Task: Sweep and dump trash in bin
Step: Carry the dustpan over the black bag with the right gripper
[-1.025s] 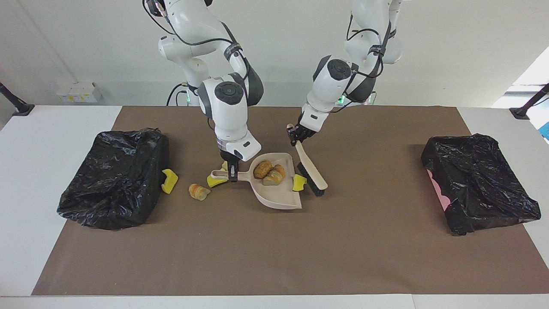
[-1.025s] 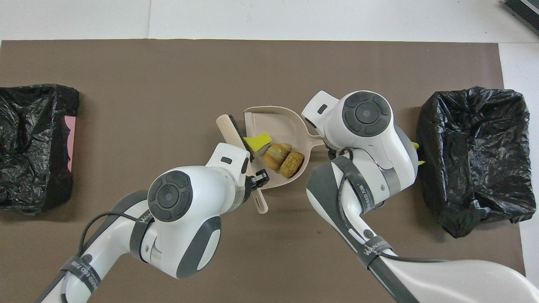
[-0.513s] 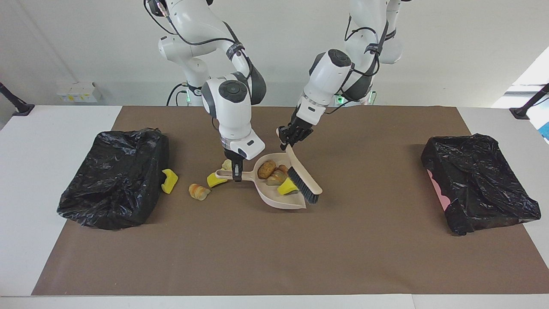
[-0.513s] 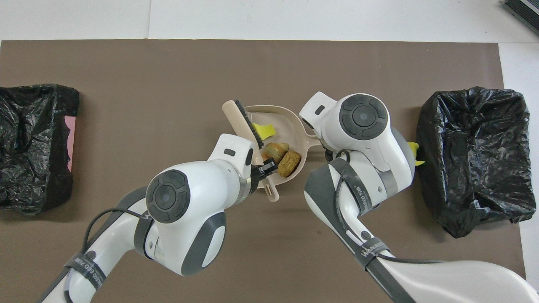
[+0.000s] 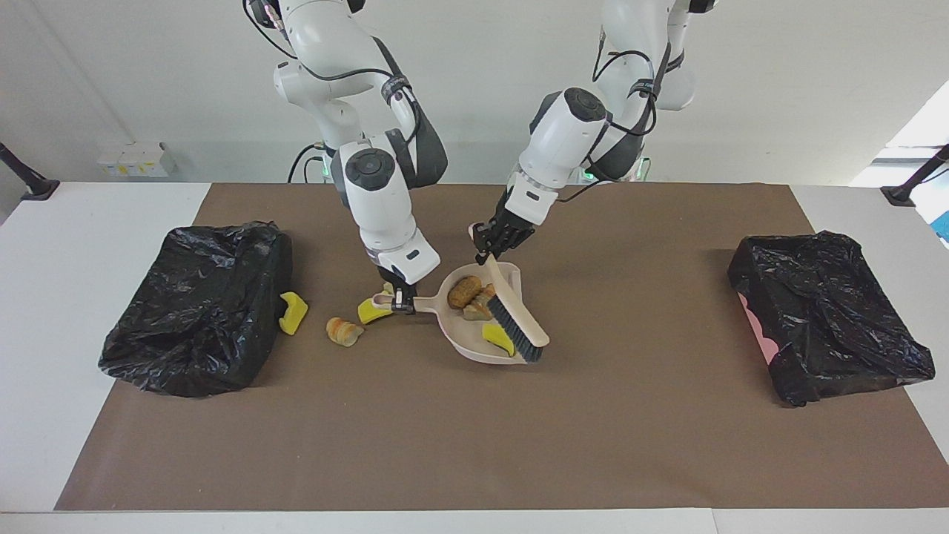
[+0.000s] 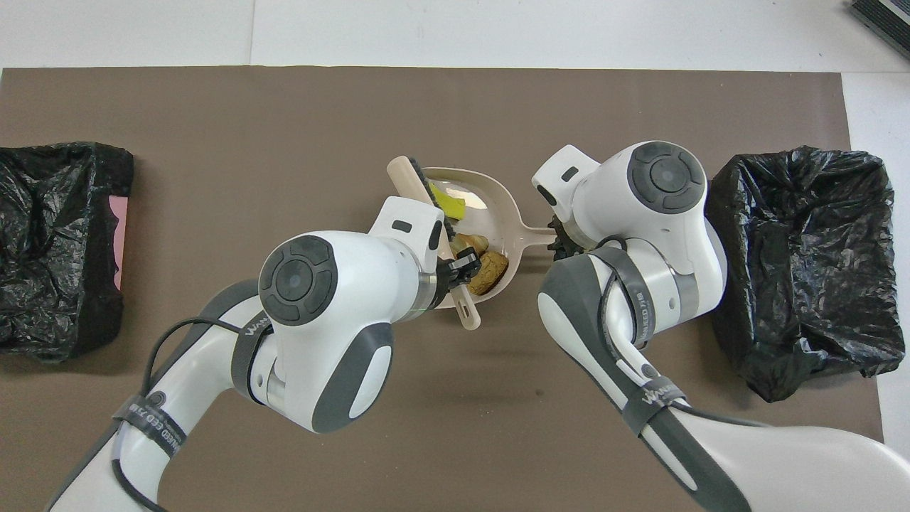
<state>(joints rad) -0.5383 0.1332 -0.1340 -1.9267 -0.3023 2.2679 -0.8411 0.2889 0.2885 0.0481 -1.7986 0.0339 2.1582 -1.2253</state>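
Left gripper (image 5: 498, 239) clamped tight on the beige plastic handle of a black-bristled hand brush (image 5: 517, 322), bristles down inside the beige plastic dustpan (image 5: 468, 343). Right gripper (image 5: 402, 297) closed on the dustpan's handle. In the pan: brown crusty lumps (image 5: 465, 291) and a yellow sponge piece (image 5: 497, 338) against the bristles. On the brown mat (image 5: 474, 437), toward the right arm's end: more yellow and tan chunks (image 5: 345, 331), one (image 5: 293, 312) beside a black-bagged bin (image 5: 194, 306). Second bagged bin (image 5: 827, 314) at the left arm's end.
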